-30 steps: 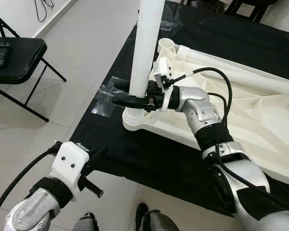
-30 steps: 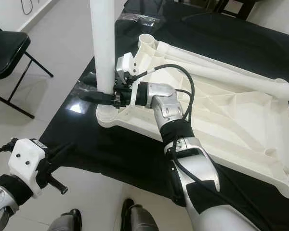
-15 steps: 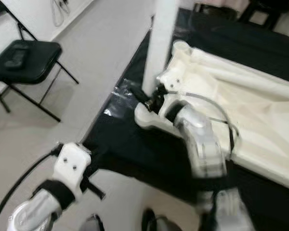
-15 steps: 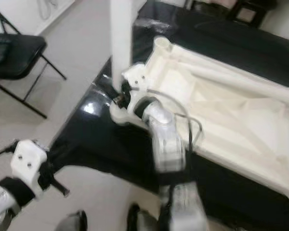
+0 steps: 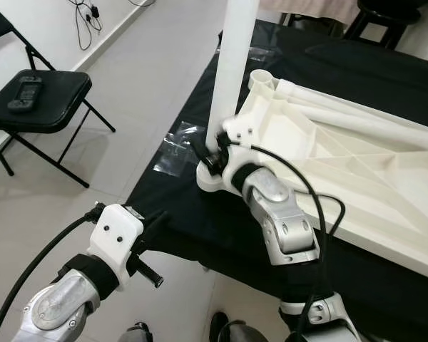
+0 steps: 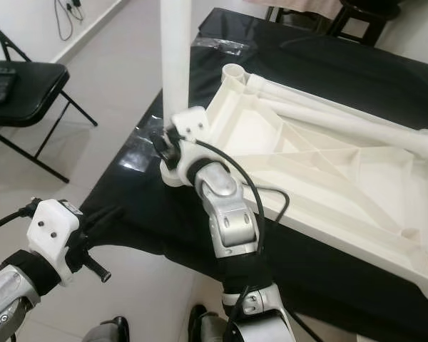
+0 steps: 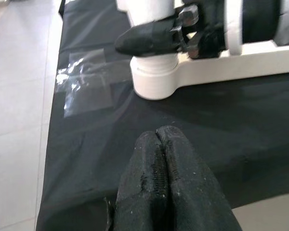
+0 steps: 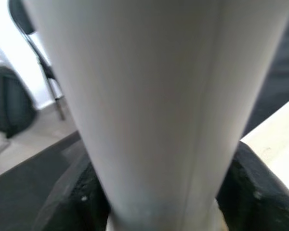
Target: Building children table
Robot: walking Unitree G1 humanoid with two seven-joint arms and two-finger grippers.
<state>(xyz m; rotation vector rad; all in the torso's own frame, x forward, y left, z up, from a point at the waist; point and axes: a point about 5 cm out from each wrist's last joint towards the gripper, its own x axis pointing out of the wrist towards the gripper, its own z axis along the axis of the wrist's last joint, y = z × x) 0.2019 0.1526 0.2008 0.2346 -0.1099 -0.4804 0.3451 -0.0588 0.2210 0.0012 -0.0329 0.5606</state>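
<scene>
A black cloth (image 5: 178, 214) covers a work table, and on it lies the white plastic children's tabletop (image 6: 321, 178), turned underside up with its ribs showing; its near-left corner sits close to the cloth's left edge. Loose white legs (image 6: 342, 125) rest along the tabletop's far side. One white table leg (image 5: 232, 68) stands upright in the round socket (image 7: 154, 82) at that near-left corner. The right hand (image 5: 208, 153) reaches across the corner and is clenched around the base of this leg, its black fingers (image 7: 149, 38) pressed on either side just above the socket. The left hand (image 7: 159, 159) hovers apart from the tabletop over the near edge of the cloth, its two fingers closed together on nothing. A black folding chair (image 5: 39, 100) stands on the bare floor well to the left, with a small dark device (image 5: 23, 95) on its seat. A clear plastic wrapper (image 5: 175, 146) lies on the cloth's left edge beside the socket.
</scene>
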